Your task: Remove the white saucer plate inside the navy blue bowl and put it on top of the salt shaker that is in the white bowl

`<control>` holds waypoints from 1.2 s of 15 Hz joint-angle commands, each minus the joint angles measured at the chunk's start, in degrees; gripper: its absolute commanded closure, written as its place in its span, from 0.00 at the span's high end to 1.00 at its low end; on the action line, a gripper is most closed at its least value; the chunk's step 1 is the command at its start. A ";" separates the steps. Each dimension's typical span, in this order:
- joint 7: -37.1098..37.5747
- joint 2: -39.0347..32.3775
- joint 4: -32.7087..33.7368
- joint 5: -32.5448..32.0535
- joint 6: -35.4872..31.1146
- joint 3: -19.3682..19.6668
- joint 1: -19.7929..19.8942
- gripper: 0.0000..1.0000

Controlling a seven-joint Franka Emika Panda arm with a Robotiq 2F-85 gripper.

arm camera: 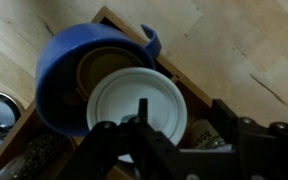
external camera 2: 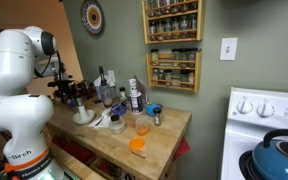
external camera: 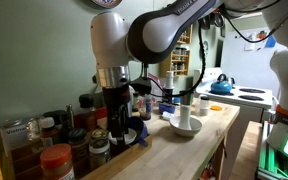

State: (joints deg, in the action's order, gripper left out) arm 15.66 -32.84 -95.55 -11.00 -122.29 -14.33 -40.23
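In the wrist view the navy blue bowl (arm camera: 64,55) sits in the corner of a wooden tray. The white saucer plate (arm camera: 124,95) lies in its mouth, toward the near side. My gripper (arm camera: 184,112) is open just above. One finger is over the saucer and the other is outside its rim, over a jar. In an exterior view the gripper (external camera: 119,118) hangs low among the jars, with the blue bowl (external camera: 136,135) under it. The white bowl (external camera: 185,127) holds the upright salt shaker (external camera: 184,113) further along the counter. Both also show in an exterior view: the bowl (external camera 2: 82,120) and the shaker (external camera 2: 82,108).
Spice jars (external camera: 54,150) crowd the counter beside the blue bowl, and the saucer's rim lies between my fingers. A blue kettle (external camera: 221,85) stands on the stove. Orange items (external camera 2: 137,145) and bottles (external camera 2: 134,95) stand on the counter. A spice rack (external camera 2: 174,45) hangs on the wall.
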 commanded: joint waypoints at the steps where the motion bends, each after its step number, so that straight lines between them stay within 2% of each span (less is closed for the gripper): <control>1: -0.50 -0.85 -0.58 -1.26 -1.25 0.65 -0.95 0.56; 2: -0.67 -1.36 -0.26 -1.43 -1.21 0.72 -0.96 0.48; 3: -0.70 -1.89 0.07 -1.55 -1.14 0.81 -1.00 0.46; 7: -0.70 -2.49 0.33 -2.29 -1.18 1.02 -1.24 0.13; 9: -0.66 -2.05 0.43 -2.75 -1.21 1.02 -1.46 0.02; 14: -2.32 0.11 -0.82 -2.83 -2.66 -0.11 -1.38 0.02; 18: -6.91 6.16 -6.49 -1.41 -10.99 -2.36 0.06 0.02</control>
State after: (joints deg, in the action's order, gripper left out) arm 11.82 -32.45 -95.67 -13.60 -127.59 -15.44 -41.24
